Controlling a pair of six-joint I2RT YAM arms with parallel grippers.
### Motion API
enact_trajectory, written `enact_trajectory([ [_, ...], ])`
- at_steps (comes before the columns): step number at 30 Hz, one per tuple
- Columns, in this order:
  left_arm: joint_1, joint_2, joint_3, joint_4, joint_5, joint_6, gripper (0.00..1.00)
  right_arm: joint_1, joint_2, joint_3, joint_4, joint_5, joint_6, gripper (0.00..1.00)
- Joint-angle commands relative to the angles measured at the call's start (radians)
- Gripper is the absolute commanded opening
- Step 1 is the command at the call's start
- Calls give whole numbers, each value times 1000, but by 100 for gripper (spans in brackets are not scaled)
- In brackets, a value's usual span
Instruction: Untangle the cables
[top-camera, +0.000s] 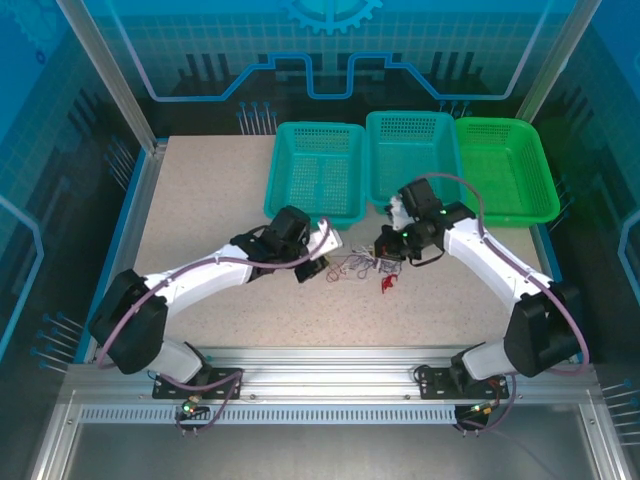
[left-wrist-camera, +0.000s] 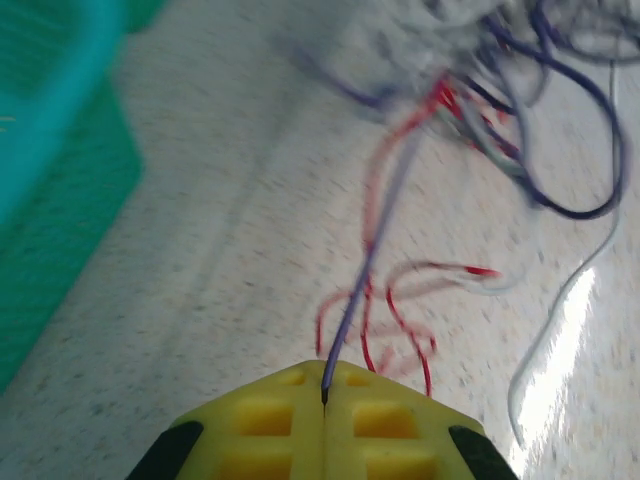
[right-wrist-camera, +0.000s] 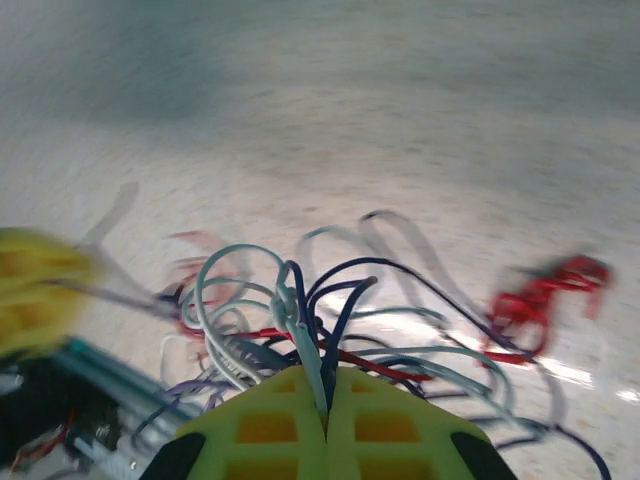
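While the cables lie in a small messy heap in the middle of the bench, both arms have a grip on them. The left fingers sit at 9 o'clock from the heap. In the left wrist view, the left fingers are pressed together and pinch one thin purple wire. It runs up to the heap at 1 o'clock. A loose red wire curls on the bench just past them.

The right fingers sit at 2 o'clock from the heap. In the right wrist view, the right fingers are pressed together too. They pinch a pale blue wire right at the heap, with dark blue, white and red loops all around. A red bunch lies at 4 o'clock from the heap. Three baskets stand at 12 o'clock, at the far side of the bench.
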Motion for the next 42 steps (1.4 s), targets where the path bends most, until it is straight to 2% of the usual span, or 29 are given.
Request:
enact_trajectory([
  [1, 76, -88, 33, 7, -127, -382, 0, -163, -43, -115, -28, 119, 169, 5],
  [4, 106, -133, 28, -9, -170, -553, 0, -282, -63, -176, -64, 201, 222, 5],
  [6, 110, -155, 6, 6, -154, -593, 0, -322, -65, -181, -87, 270, 220, 5],
  [9, 110, -163, -27, 16, -154, -635, 0, -327, -69, -185, -92, 334, 233, 9],
  [13, 109, -158, -58, 28, -139, -679, 0, -310, -73, -257, -46, 319, 261, 11],
  [16, 116, -192, -74, 18, -206, -711, 0, -328, -86, -271, -101, 423, 273, 7],
  [21, 248, -333, -76, -35, -274, -799, 0, -476, -197, -319, -122, 548, 325, 11],
  [24, 305, -377, -53, -87, -258, -825, 0, -482, -214, -325, -73, 530, 350, 11],
  [27, 309, -393, -26, -131, -250, -831, 0, -457, -174, -324, -32, 483, 348, 11],
  [31, 315, -411, 8, -184, -274, -837, 0, -459, -133, -308, -61, 547, 339, 11],
  [34, 340, -418, 58, -269, -331, -835, 0, -523, -138, -314, -75, 589, 347, 11],
  [36, 387, -424, 92, -357, -380, -861, 0, -606, -142, -321, -88, 587, 361, 10],
  [39, 466, -422, 127, -508, -452, -919, 0, -666, -149, -316, -78, 578, 348, 10],
  [40, 477, -426, 121, -509, -443, -912, 0, -660, -153, -310, -51, 561, 323, 10],
  [42, 477, -440, 83, -441, -345, -882, 0, -613, -153, -298, -6, 521, 285, 11],
])
